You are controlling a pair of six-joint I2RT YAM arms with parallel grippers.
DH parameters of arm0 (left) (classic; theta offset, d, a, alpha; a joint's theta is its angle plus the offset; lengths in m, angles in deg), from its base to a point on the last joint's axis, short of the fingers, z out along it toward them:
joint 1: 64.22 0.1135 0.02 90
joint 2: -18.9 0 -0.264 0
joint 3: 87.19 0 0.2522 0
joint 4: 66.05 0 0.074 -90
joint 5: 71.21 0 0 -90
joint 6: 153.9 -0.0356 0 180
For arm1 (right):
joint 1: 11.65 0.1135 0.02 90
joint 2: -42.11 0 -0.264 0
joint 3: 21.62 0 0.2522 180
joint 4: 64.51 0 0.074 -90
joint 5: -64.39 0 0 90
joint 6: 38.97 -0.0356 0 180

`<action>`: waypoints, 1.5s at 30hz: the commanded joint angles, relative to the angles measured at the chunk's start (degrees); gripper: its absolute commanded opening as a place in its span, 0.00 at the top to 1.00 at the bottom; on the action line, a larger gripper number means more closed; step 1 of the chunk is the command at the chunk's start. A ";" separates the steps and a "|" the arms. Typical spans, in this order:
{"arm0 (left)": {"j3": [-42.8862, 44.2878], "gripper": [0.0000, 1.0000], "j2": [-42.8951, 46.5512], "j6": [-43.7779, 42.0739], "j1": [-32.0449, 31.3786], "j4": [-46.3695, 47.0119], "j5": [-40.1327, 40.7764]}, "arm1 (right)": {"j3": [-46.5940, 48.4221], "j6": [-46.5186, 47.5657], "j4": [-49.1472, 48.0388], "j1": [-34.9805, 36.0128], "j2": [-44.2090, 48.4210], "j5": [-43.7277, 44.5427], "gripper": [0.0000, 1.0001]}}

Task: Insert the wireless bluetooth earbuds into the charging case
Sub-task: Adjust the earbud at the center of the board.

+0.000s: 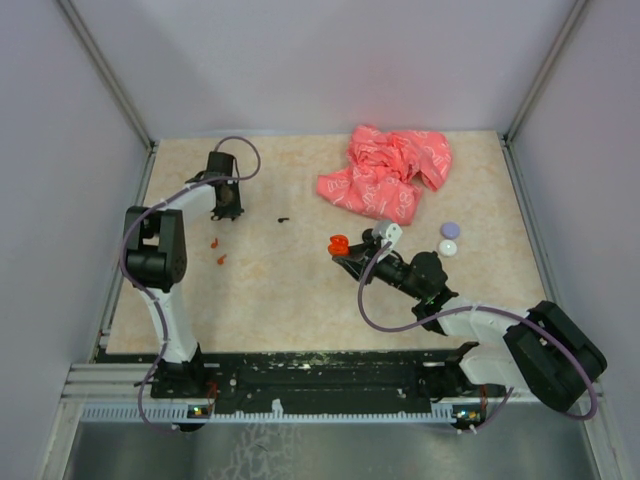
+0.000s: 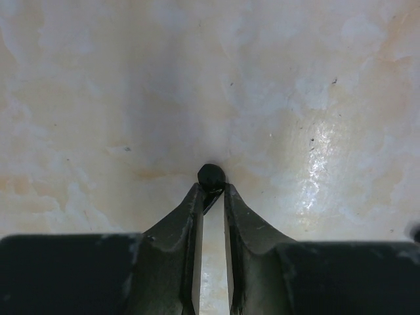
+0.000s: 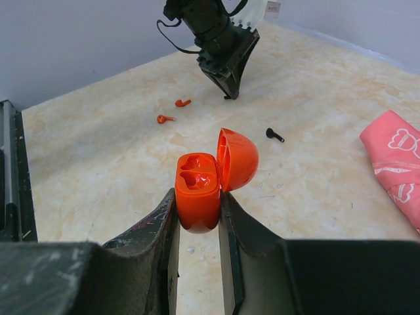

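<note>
A crumpled pink cloth (image 1: 385,175) with a pale print is lying at the far right of the beige marbled table (image 1: 300,300), its folds bunching into a loose heap. Nearer than the cloth and toward the right edge, two small round discs are sitting close together, a pale purple disc (image 1: 450,229) farther back and a white disc (image 1: 447,247) just in front of it. Plain grey walls (image 1: 320,60) are enclosing the table on its left, far and right sides, and a ribbed metal rail (image 1: 100,385) is running along the near edge.

Glossy orange plastic charging case (image 3: 197,203), sheeny marbled tabletop (image 2: 328,151), pink cloth (image 1: 385,175).
</note>
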 commanded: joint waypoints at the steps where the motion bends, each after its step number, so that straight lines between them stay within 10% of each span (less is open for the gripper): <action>1: -1.47 0.79 0.84 0.69 -0.61 -3.52 -4.96 | 0.57 0.78 -2.57 0.32 1.14 -0.46 1.00; 21: -26.37 0.77 21.14 10.53 -23.60 -1.64 -9.11 | -1.99 -1.93 -2.41 0.55 2.68 -1.94 1.00; 35: -23.20 0.51 22.77 13.12 -28.84 -4.78 -3.15 | -5.84 0.39 -0.25 2.36 6.21 2.95 1.00; 45: -17.78 0.54 19.82 12.88 -31.04 -8.15 -0.37 | -6.06 0.40 -1.28 2.50 5.46 3.75 1.00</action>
